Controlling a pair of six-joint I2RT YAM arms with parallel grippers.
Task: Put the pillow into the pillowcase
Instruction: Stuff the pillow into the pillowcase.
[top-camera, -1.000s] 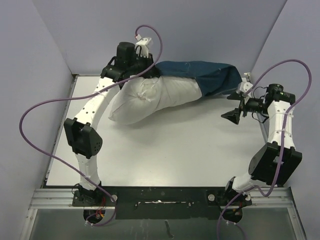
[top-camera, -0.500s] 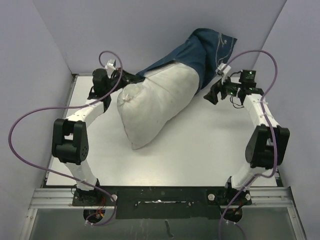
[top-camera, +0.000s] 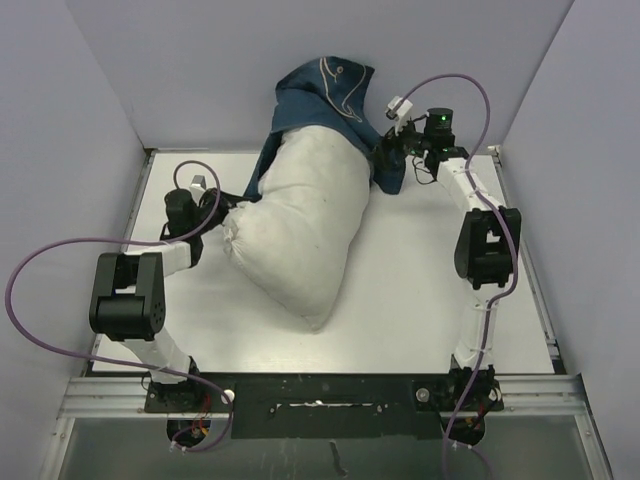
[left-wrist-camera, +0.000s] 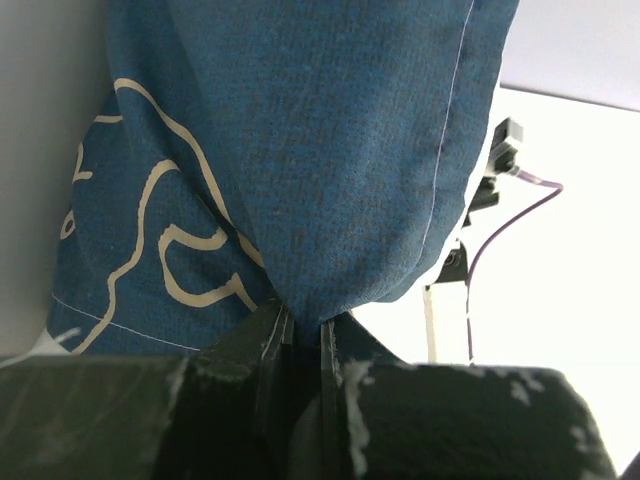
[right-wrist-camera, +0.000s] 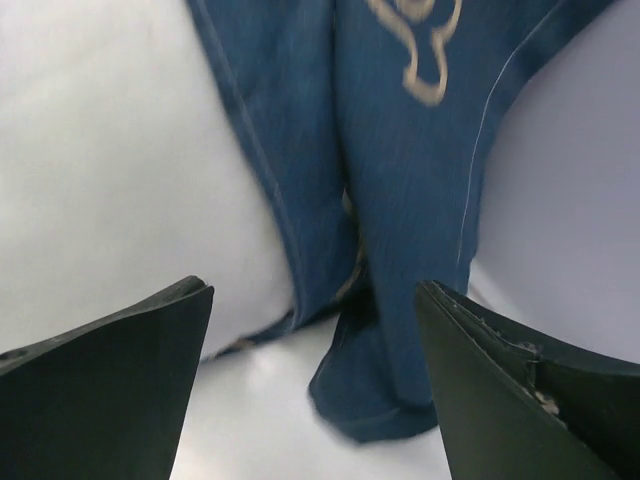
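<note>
The left claw (left-wrist-camera: 298, 335) is closed tight and pinches a fold of the blue pillowcase (left-wrist-camera: 300, 150). The right claw (right-wrist-camera: 312, 300) is wide open, holding nothing, just before the cloth. The white pillow (top-camera: 300, 235) lies on the table (top-camera: 420, 290), with its far end covered by the pillowcase.

Lab cell: white table (top-camera: 400, 300), plain partition walls (top-camera: 70, 120)

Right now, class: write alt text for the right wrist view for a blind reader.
A navy-blue pillowcase with cream outline drawings hangs in folds between the right arm's open black jaws, its lower end by the white table. The white pillow fills the upper left.
</note>
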